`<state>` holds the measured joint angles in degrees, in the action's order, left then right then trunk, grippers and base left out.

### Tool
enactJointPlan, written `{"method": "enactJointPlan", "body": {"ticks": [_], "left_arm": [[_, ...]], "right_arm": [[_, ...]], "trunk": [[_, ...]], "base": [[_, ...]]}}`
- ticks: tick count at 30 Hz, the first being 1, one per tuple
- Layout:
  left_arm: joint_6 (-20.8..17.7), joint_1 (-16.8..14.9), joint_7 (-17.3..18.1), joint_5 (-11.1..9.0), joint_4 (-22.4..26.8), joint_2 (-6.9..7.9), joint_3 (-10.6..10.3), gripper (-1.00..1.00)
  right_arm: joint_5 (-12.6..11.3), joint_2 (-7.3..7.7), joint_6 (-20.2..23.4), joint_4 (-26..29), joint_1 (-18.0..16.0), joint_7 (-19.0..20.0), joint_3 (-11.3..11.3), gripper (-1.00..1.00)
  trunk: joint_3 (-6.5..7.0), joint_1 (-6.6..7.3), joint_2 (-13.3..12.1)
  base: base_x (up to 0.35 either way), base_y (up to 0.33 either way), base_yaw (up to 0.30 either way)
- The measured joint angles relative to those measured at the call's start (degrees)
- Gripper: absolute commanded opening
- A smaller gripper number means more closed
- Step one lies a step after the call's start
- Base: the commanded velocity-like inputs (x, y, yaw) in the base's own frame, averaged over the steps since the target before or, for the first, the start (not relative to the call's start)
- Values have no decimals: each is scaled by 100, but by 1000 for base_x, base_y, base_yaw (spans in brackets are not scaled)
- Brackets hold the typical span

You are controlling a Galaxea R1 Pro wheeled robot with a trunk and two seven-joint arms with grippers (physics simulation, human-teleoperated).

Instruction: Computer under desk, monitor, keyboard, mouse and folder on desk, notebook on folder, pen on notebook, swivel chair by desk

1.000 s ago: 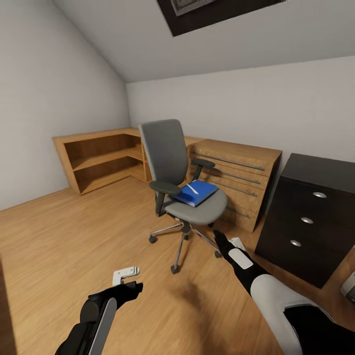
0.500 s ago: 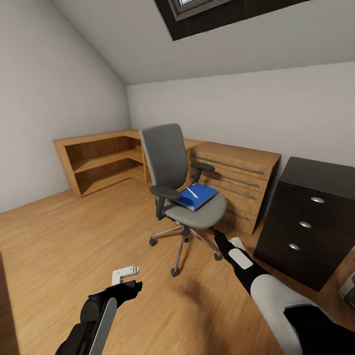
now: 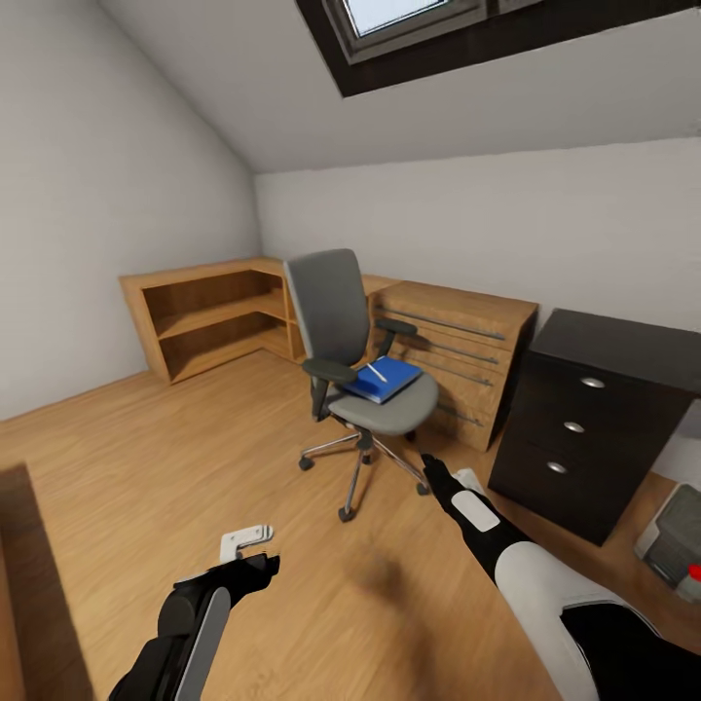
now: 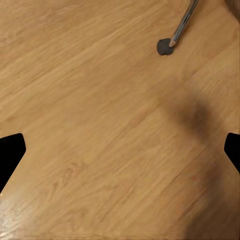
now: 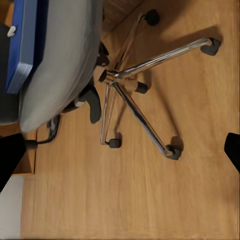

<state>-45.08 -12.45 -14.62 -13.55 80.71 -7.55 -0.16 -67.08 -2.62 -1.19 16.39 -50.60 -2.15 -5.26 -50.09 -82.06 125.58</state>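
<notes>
Both sets of fingers are spread apart and hold nothing: the left gripper [image 3: 255, 557] hangs low over bare wooden floor [image 3: 146, 458], and in its wrist view the dark fingertips [image 4: 10, 152] sit at the two edges of the picture with only floorboards and one chair caster between them. The right gripper [image 3: 440, 481] reaches forward toward the swivel chair [image 3: 355, 365] but stops short of it; its wrist view looks down on the chrome star base and the grey seat, with nothing between the fingers. The chair stands out in the room, just in front of a light wooden drawer chest [image 3: 458, 350] and apart from the table [image 3: 594, 424], whose black drawer unit with silver knobs shows at the right. The blue folder [image 3: 387, 380] lies on the seat with the white pen [image 3: 377, 371] resting on top of it; whether the dark notebook lies between them I cannot tell. The computer [image 3: 675, 537] sits on the floor beside the drawer unit, at the frame's edge. Judging from this, the task is at an early stage: the folder and pen are not yet on the table, the chair is not yet set beside it, and the arrangement of the monitor, keyboard and mouse cannot be judged here.
</notes>
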Motion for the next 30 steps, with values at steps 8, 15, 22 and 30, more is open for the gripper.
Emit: {"method": "enactJointPlan", "body": {"ticks": [8,15,22,30], "left_arm": [[0,-1,1,0,-1,5,0,100],[0,-1,1,0,-2,0,0,100],[0,-1,1,1,30,4,5,100],[1,-1,-2,0,130,8,22,100]], "right_arm": [[2,4,0,1,1,0,2,100],[8,4,0,2,1,2,2,100],[14,0,0,2,1,8,-4,100],[17,-9,-2,2,1,8,-7,100]], "trunk": [[154,176,-321],[310,330,-602],[467,483,-882],[640,659,-1203]], "base": [[-340,0,-78],[-340,0,-212],[-340,0,-240],[-342,0,-253]]}}
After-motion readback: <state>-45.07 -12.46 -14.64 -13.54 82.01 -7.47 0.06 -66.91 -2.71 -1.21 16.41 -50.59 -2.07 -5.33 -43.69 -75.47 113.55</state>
